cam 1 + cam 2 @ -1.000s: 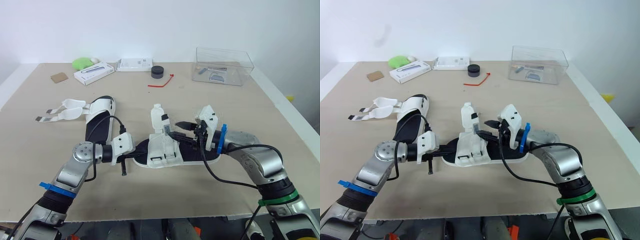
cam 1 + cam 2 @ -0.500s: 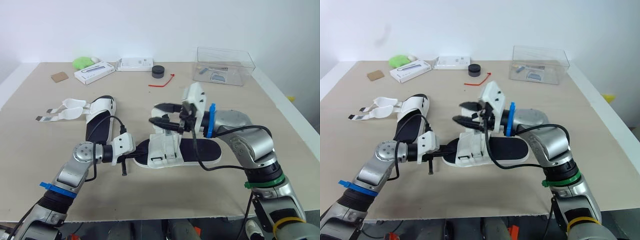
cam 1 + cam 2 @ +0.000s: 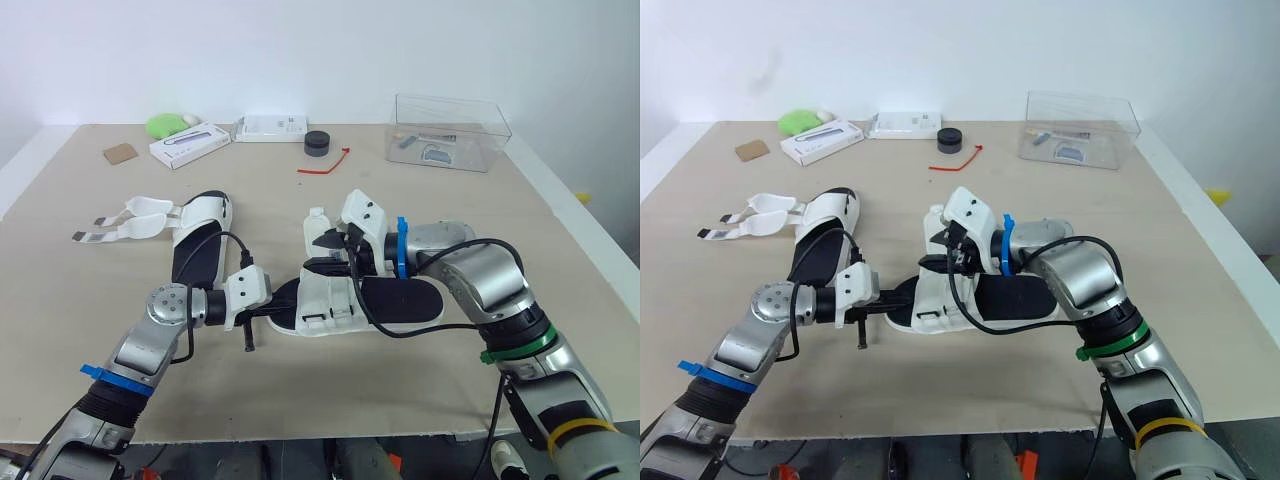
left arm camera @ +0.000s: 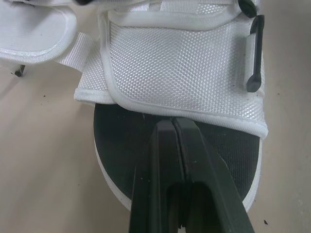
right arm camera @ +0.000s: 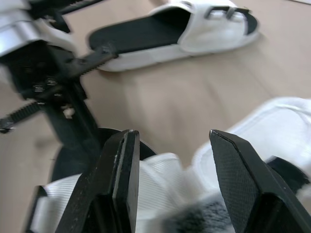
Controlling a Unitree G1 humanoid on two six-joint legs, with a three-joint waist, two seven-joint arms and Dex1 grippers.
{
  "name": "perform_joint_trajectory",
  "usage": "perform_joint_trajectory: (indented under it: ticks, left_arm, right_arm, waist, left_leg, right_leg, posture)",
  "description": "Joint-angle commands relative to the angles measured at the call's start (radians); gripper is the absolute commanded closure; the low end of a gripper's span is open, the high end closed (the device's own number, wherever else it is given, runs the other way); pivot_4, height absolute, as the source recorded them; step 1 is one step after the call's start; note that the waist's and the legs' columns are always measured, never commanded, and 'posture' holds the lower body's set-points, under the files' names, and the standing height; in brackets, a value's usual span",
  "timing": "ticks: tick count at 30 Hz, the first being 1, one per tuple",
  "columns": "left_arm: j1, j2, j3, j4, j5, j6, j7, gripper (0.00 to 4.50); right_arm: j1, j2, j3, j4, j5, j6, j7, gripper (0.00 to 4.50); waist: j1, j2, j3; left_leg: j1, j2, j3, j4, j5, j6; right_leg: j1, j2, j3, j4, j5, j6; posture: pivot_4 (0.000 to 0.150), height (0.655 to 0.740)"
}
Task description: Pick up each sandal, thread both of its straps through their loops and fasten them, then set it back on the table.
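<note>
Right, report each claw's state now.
Left claw: shut, empty, tips over the black footbed of the near sandal.
Right claw: open, fingers either side of that sandal's white strap.

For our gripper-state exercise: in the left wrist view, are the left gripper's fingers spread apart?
No, the left gripper has its black fingers pressed together over the dark footbed of the sandal.

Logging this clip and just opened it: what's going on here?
The robot is working on the near sandal, lying mid-table. Its left gripper, fingers shut, sits at the toe end, while the right gripper, fingers open, hovers at the raised white strap. The other sandal lies to its left, straps loose.
</note>
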State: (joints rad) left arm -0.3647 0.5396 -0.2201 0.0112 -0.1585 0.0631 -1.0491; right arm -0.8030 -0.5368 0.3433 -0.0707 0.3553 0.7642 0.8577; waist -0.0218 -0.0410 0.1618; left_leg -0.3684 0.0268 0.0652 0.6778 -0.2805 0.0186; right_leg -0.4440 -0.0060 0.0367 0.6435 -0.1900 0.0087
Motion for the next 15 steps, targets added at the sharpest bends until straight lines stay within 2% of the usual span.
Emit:
perform_joint_trajectory:
  ticks: [1, 2, 5, 6, 7, 8, 10, 15]
  left_arm:
    - [0.012, 0.006, -0.004, -0.007, 0.013, 0.0, 0.006, 4.5]
    - [0.013, 0.007, -0.005, -0.007, 0.014, -0.001, 0.006, 4.5]
    - [0.014, 0.006, -0.006, -0.007, 0.015, -0.001, 0.007, 4.5]
    - [0.014, 0.006, -0.007, -0.008, 0.015, -0.001, 0.007, 4.5]
    - [0.014, 0.005, -0.007, -0.007, 0.015, -0.001, 0.007, 4.5]
    - [0.013, 0.005, -0.008, -0.006, 0.015, -0.001, 0.007, 4.5]
    - [0.013, 0.004, -0.008, -0.006, 0.014, 0.0, 0.007, 4.5]
    - [0.008, -0.002, -0.013, 0.0, 0.016, -0.001, 0.006, 4.5]
  right_arm:
    - [-0.032, 0.006, -0.067, -0.017, 0.042, 0.074, 0.01, 1.97]
    - [-0.034, 0.011, -0.082, -0.023, 0.059, 0.097, 0.011, 1.97]
    - [-0.035, 0.016, -0.109, -0.034, 0.078, 0.124, 0.013, 2.78]
    - [-0.034, 0.018, -0.116, -0.035, 0.081, 0.128, 0.009, 2.78]
    - [-0.033, 0.019, -0.123, -0.035, 0.082, 0.133, 0.006, 3.45]
    - [-0.033, 0.019, -0.128, -0.032, 0.084, 0.139, 0.004, 3.67]
    - [-0.029, 0.02, -0.141, -0.026, 0.092, 0.172, -0.009, 4.47]
    - [-0.021, 0.009, -0.112, 0.007, 0.061, 0.185, -0.005, 4.47]
  waist:
    - [0.0, 0.0, 0.0]
    - [0.0, 0.0, 0.0]
    - [0.0, 0.0, 0.0]
    - [0.0, 0.0, 0.0]
    - [0.0, 0.0, 0.0]
    - [0.0, 0.0, 0.0]
    - [0.0, 0.0, 0.0]
    - [0.0, 0.0, 0.0]
  left_leg:
    - [0.0, 0.0, 0.0, 0.0, 0.0, 0.0]
    - [0.0, 0.0, 0.0, 0.0, 0.0, 0.0]
    - [0.0, 0.0, 0.0, 0.0, 0.0, 0.0]
    - [0.0, 0.0, 0.0, 0.0, 0.0, 0.0]
    - [0.0, 0.0, -0.001, 0.0, 0.0, 0.0]
    - [0.0, 0.0, -0.001, 0.0, 0.0, 0.0]
    - [0.0, 0.0, -0.001, 0.0, 0.0, 0.0]
    - [-0.001, 0.0, -0.001, 0.0, 0.0, 0.0]
  right_leg:
    - [0.0, 0.0, 0.0, 0.0, 0.0, 0.0]
    - [0.0, 0.0, 0.0, 0.0, 0.0, 0.0]
    - [0.0, 0.0, 0.0, 0.0, 0.0, 0.0]
    - [0.0, 0.0, 0.0, 0.0, 0.0, 0.0]
    - [0.0, 0.0, 0.0, 0.0, 0.0, 0.0]
    - [0.0, 0.0, 0.0, 0.0, 0.0, 0.0]
    - [0.0, 0.0, 0.0, 0.0, 0.0, 0.0]
    - [0.0, 0.0, -0.001, -0.001, 0.0, 0.0]
  posture:
    - [0.15, 0.74]
    - [0.15, 0.74]
    - [0.15, 0.74]
    - [0.15, 0.74]
    - [0.15, 0.74]
    - [0.15, 0.74]
    - [0.15, 0.74]
    - [0.15, 0.74]
